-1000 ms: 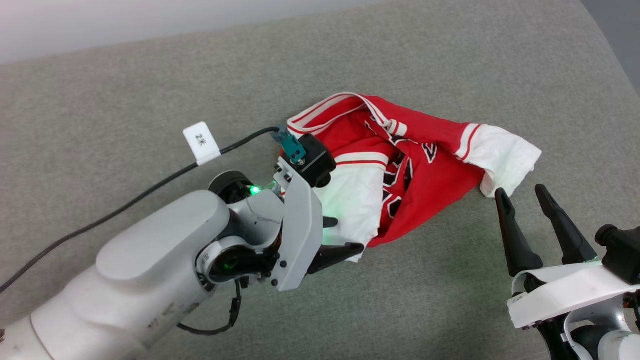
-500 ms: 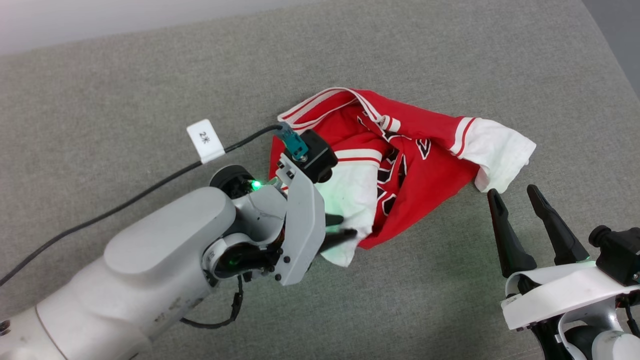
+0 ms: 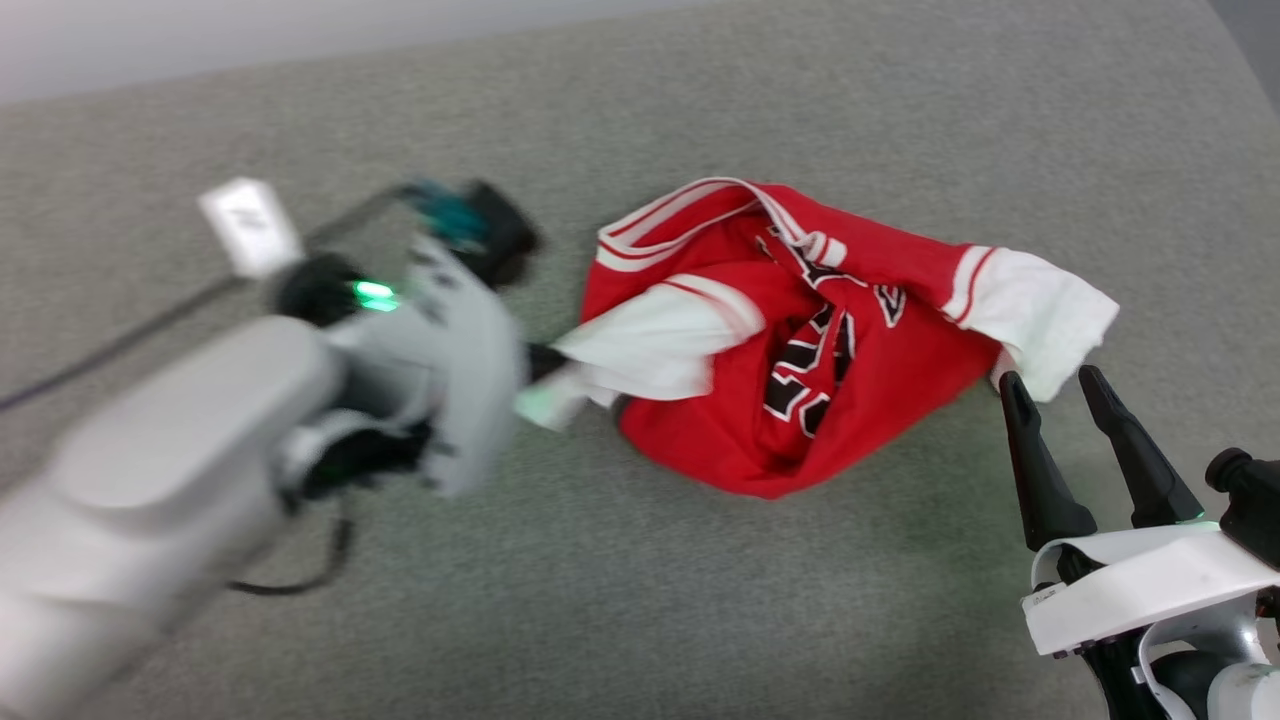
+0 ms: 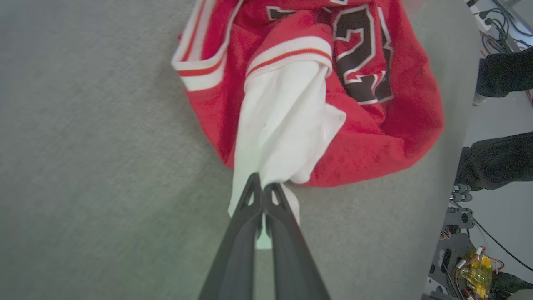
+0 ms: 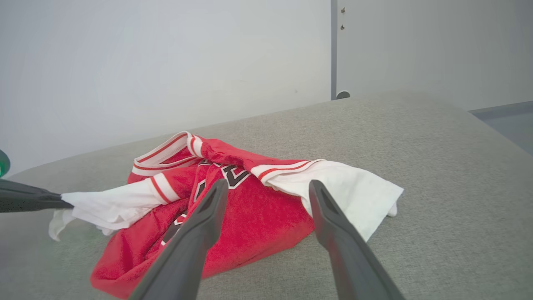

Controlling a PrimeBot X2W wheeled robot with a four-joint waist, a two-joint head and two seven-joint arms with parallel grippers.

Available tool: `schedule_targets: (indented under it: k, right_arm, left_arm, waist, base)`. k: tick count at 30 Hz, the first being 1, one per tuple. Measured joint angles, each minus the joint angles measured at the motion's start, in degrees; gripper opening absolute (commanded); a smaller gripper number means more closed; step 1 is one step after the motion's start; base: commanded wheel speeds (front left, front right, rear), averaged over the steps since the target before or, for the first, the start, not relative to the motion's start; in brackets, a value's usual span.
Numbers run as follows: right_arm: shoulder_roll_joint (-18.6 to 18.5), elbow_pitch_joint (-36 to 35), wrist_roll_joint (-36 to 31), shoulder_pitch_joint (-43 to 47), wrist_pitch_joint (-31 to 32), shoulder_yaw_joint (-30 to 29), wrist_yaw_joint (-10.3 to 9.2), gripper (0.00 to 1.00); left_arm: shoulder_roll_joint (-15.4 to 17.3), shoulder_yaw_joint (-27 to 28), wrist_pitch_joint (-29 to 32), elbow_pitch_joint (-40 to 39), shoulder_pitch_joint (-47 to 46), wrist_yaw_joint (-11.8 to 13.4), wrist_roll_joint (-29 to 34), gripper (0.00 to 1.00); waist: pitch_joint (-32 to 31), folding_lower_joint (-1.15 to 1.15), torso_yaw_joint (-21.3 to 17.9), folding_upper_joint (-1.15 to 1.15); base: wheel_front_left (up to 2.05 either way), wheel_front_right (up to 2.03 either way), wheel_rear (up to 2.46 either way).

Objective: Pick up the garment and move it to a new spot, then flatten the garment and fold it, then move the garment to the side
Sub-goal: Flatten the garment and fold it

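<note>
The garment (image 3: 800, 400) lies crumpled on the grey padded surface, red with black white-outlined print and striped trim. My left gripper (image 3: 548, 368), motion-blurred in the head view, is shut on the garment's white sleeve (image 4: 283, 121), and the sleeve is stretched out taut to the left. The left wrist view has the two fingers pressed together at the left gripper (image 4: 263, 188) with white cloth pinched between them. My right gripper (image 3: 1048, 378) stands open just below the other white sleeve (image 3: 1040, 310), holding nothing. In the right wrist view the right gripper (image 5: 267, 184) frames the garment (image 5: 258, 216).
A black cable with a white tag (image 3: 245, 225) runs along my left arm. The grey surface (image 3: 700, 600) extends on all sides of the garment. Past its edge, the left wrist view has dark shapes like a person's legs (image 4: 499, 75) and wired equipment (image 4: 470, 266).
My left gripper has shut on the white sleeve and pulled away to the left, drawing the sleeve out from the pile. The right gripper has stayed open in place.
</note>
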Motion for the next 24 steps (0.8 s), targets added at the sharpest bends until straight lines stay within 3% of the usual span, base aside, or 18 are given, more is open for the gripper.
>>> schedule_targets:
  k: [5, 9, 16, 24]
  right_arm:
    - [0.0, -0.5, 0.0, 0.0, 1.0, -0.2, 0.00, 1.00]
    - [0.0, -1.2, -0.3, -0.2, 1.7, -0.3, 0.00, 1.00]
    - [0.0, -2.1, -0.6, -0.5, 2.9, 0.1, 0.00, 1.00]
    - [0.0, -2.8, -0.7, -0.3, 3.8, 0.5, 0.00, 1.00]
  left_arm:
    - [8.3, -1.1, -2.3, 1.0, -2.7, 0.0, 2.3, 0.00]
    - [12.7, -2.8, -5.4, 2.5, -6.0, 0.0, 5.8, 0.00]
    - [15.3, -5.1, -14.5, 7.4, -10.5, 0.0, 12.8, 0.00]
    - [15.7, -7.4, -17.8, 13.4, -2.7, 0.0, 13.9, 0.00]
  waist:
    - [-0.8, 0.00, 2.3, 0.00]
    - [-1.2, 0.00, 4.2, 0.00]
    - [-1.1, 0.00, 5.7, 0.00]
    - [-0.6, 0.00, 4.8, 0.00]
  base:
    - [0.00, 0.00, 0.00]
    - [0.00, 0.00, 0.00]
    - [0.00, 0.00, 0.00]
    - [0.00, 0.00, 0.00]
